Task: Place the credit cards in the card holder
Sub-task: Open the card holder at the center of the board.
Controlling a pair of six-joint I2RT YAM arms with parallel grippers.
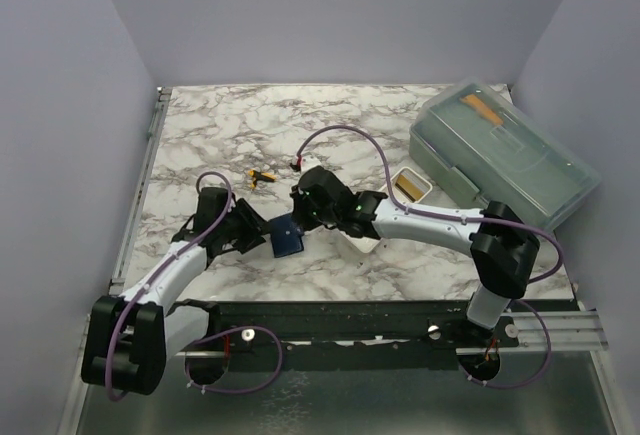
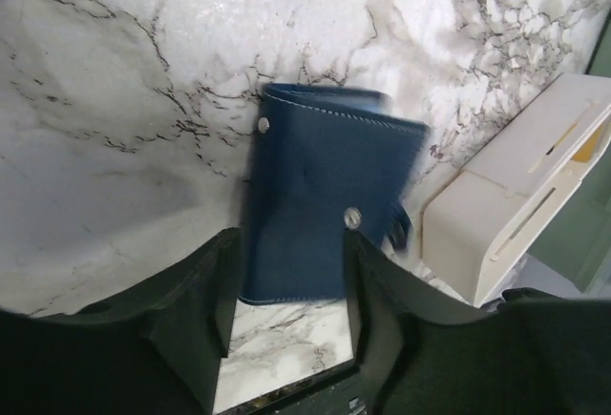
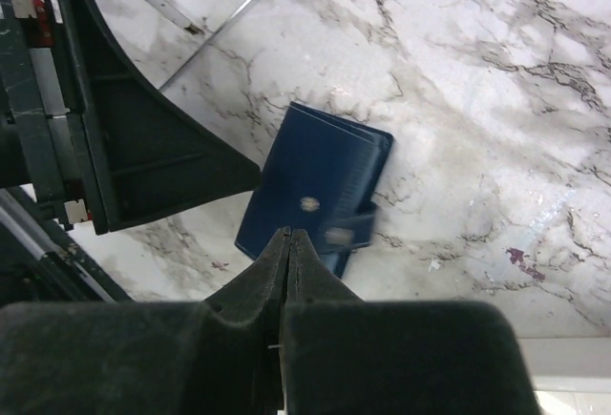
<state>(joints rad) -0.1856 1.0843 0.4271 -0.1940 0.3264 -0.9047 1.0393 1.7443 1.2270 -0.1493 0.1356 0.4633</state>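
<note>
The card holder (image 1: 287, 239) lies folded on the marble between the two arms, a navy wallet (image 2: 320, 200) with pale snap dots and a blurred strap (image 3: 351, 232). My left gripper (image 2: 291, 262) is open, its fingers (image 2: 205, 305) standing either side of the wallet's near edge without clamping it. My right gripper (image 3: 289, 239) is shut with nothing in it, its tips just over the wallet (image 3: 315, 186). One golden-tan credit card (image 1: 408, 184) stands in the white tray (image 1: 421, 195). No other card shows.
A grey-green translucent box (image 1: 505, 150) with an orange strip (image 1: 481, 107) inside stands at the back right. A tiny yellow-and-black object (image 1: 262, 177) lies behind the wallet. The white tray (image 2: 516, 205) is close to the wallet's right.
</note>
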